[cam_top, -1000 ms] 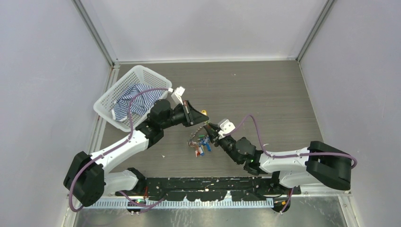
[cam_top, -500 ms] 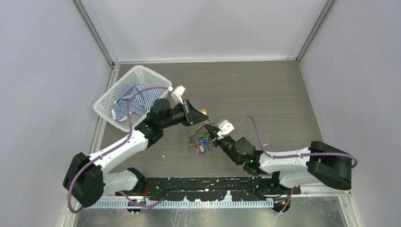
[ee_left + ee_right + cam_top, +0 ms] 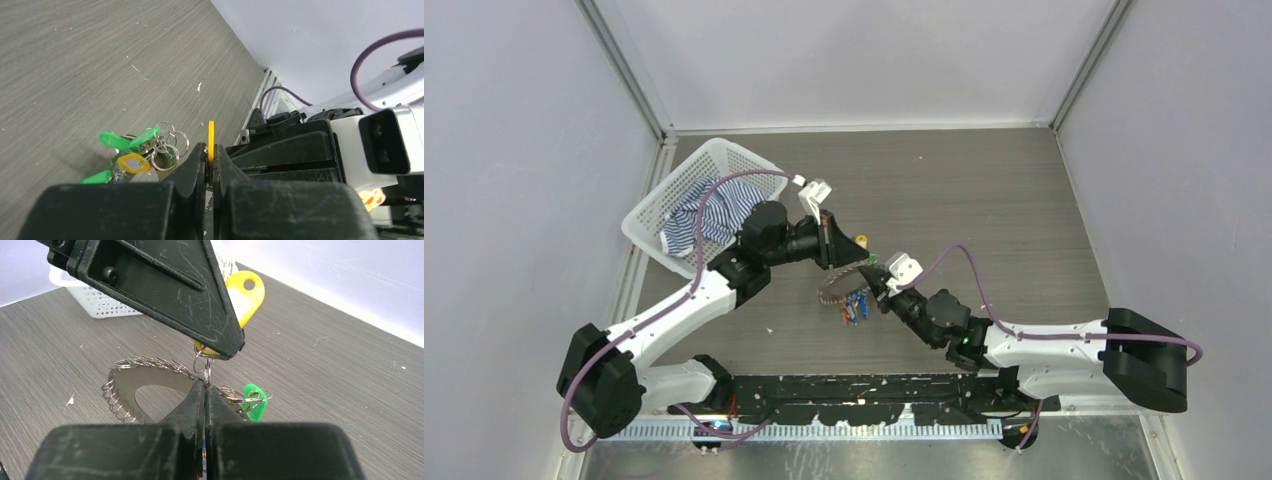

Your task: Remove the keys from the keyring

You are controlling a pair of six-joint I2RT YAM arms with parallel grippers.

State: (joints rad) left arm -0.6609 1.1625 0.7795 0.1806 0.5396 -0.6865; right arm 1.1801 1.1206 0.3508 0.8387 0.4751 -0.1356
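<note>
Pinching yellow tag (image 3: 240,302), keyring (image 3: 145,361) partly hidden

Left arm (image 3: 676,310) and right arm (image 3: 1036,346): white links with black joints and bases, purple cables (image 3: 356,75) looping to white wrist cameras (image 3: 902,267), black scratched wedge fingers (image 3: 165,285) with a screw (image 3: 110,274).
</note>
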